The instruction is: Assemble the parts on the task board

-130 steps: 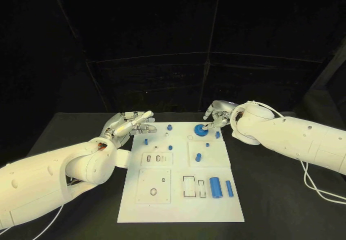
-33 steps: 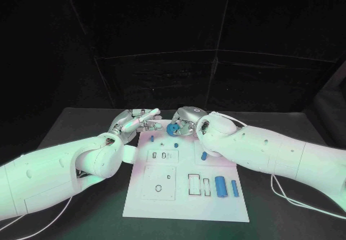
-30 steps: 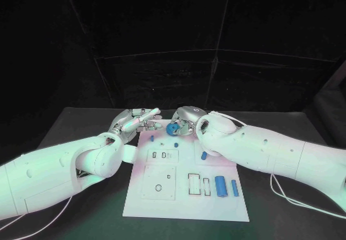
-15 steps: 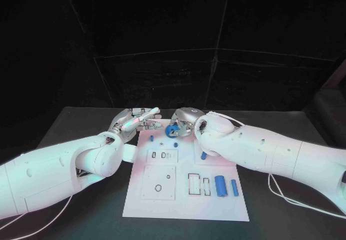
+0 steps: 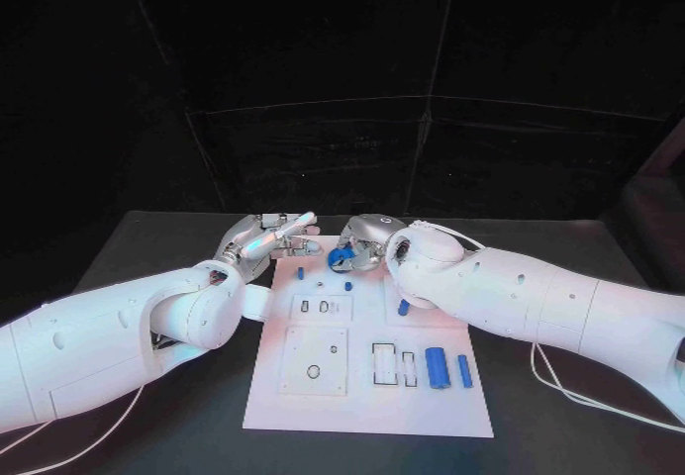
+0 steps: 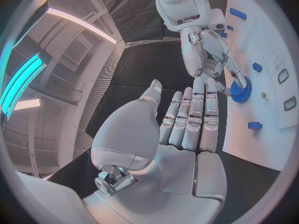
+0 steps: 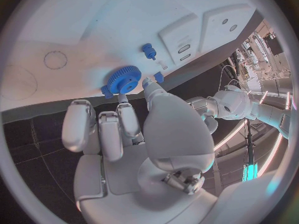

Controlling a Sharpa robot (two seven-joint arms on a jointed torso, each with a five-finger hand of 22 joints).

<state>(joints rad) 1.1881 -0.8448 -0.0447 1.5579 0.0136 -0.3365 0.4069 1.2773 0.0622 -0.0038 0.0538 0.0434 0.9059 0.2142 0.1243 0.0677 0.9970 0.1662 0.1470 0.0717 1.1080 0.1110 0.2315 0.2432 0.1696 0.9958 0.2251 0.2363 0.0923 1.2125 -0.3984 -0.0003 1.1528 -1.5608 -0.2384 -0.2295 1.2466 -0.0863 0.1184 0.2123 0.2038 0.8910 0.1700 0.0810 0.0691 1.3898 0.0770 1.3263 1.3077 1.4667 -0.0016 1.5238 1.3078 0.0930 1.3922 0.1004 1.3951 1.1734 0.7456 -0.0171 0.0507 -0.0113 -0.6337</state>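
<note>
Right hand (image 5: 360,249) has carried the blue gear (image 5: 342,257) from right of centre on the task board's (image 5: 364,404) far edge to about its middle, still pinching it. Left hand (image 5: 265,237) stays empty, fingers extended.

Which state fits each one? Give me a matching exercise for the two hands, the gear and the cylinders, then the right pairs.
Things:
1. right hand
2. left hand
3. blue gear
4. two blue cylinders

States:
A. fingers straight, holding nothing
B. lying side by side on the near part of the white board
C. pinched between fingertips at the far end of the board
D. gripping a toothed part

Pairs: 1-D, 2-A, 3-C, 4-B
</note>
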